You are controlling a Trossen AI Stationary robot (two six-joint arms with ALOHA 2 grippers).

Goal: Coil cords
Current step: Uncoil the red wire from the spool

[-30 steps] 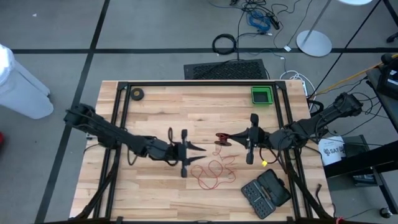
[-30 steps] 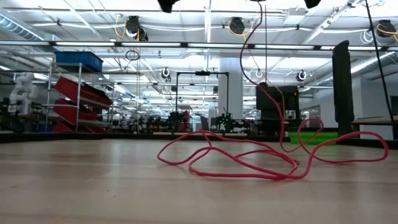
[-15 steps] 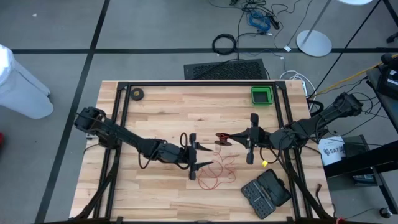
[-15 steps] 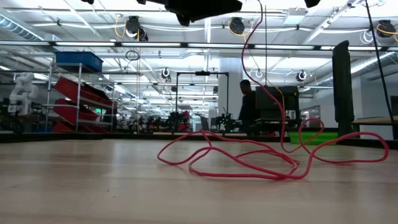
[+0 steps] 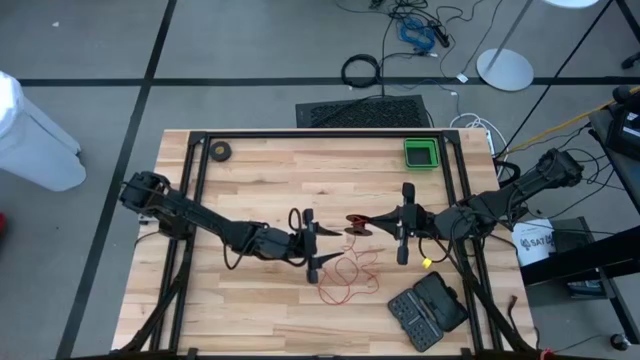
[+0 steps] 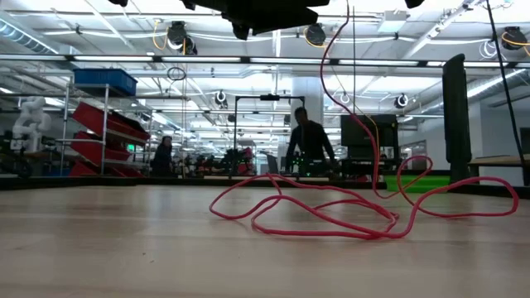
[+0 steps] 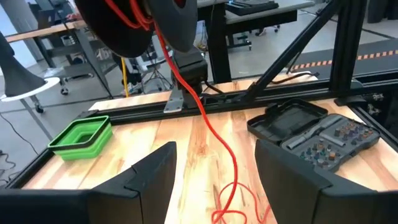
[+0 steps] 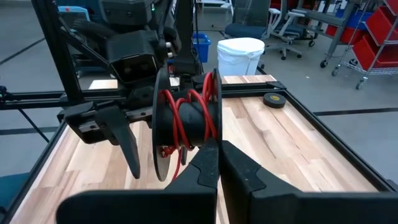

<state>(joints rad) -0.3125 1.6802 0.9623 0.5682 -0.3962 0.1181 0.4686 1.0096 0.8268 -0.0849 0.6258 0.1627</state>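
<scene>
A small black reel [image 5: 357,224] with red cord wound on its hub is in the air over the table's middle, held by my right gripper [image 5: 380,222], which is shut on it. The red cord [image 6: 335,99] hangs from the reel, and its loose loops [image 5: 346,276] lie on the table below. My left gripper [image 5: 334,247] is open and empty just left of the reel, above the loops. In the left wrist view the reel [image 7: 140,25] shows ahead, and the cord [image 7: 214,127] hangs between my open fingers without touching them. My right gripper pinches the rim of one of the reel's flanges [image 8: 211,138] between its two fingers. The fingers come level from the table's right side. The reel is lifted clear and stands on edge, and the cord hangs slack from it to the table.
A green bin [image 5: 420,153] stands at the far right, a black open bit case [image 5: 428,308] at the near right, and a black tape roll [image 5: 220,151] at the far left. A small yellow tag hangs on my right arm's cable. People move in the room behind.
My left gripper has gone toward the table's right edge, up to the reel and over the cord loops, and stays open. The reel, the cord loops and my right gripper have kept still.
</scene>
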